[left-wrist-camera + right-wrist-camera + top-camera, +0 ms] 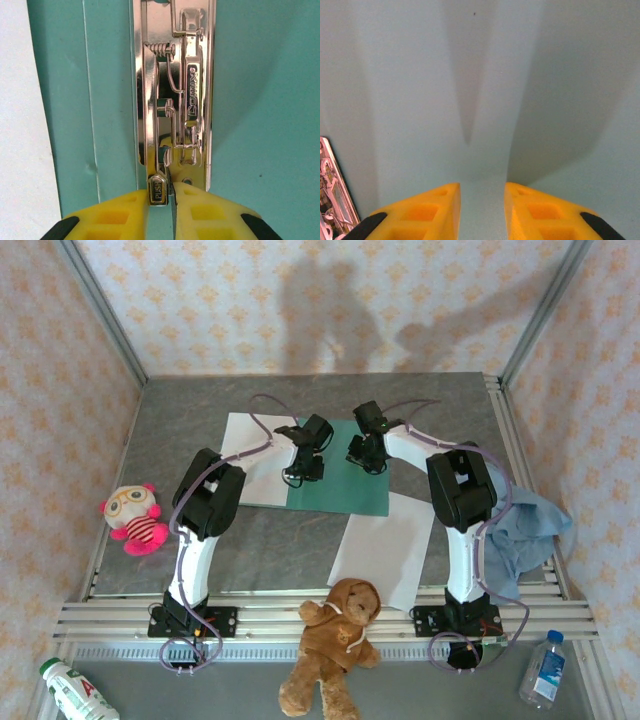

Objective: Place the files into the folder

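The teal folder (345,495) lies flat in the middle of the grey table (190,420), with both arms bent over it. One white sheet (248,455) lies against the folder's left edge; which of the two is on top there is hard to tell. The other white sheet (385,550) lies nearer the arm bases. Its far corner meets the folder's near right corner and its near end reaches the metal rails by the brown teddy bear (335,645).

The left gripper (303,472) hangs over the folder's left part. In the left wrist view, a shiny metal clip (175,100) is fixed on the teal surface (260,100). The left gripper's (166,202) yellow fingers (120,217) are on either side of the clip's small lever (158,190), which is stamped PUSH. A strip of white paper (20,125) shows along the left side of that view.

The right gripper (366,455) sits over the folder's upper middle. In its wrist view, the right gripper's (482,210) jaws are released, with only bare teal card (420,75) between them. An end of the clip (332,200) shows at the lower left.

A light blue cloth (525,525) lies at the table's right edge, and a pink plush owl (135,520) at its left. Two bottles (75,690) (543,670) lie at the near corners.
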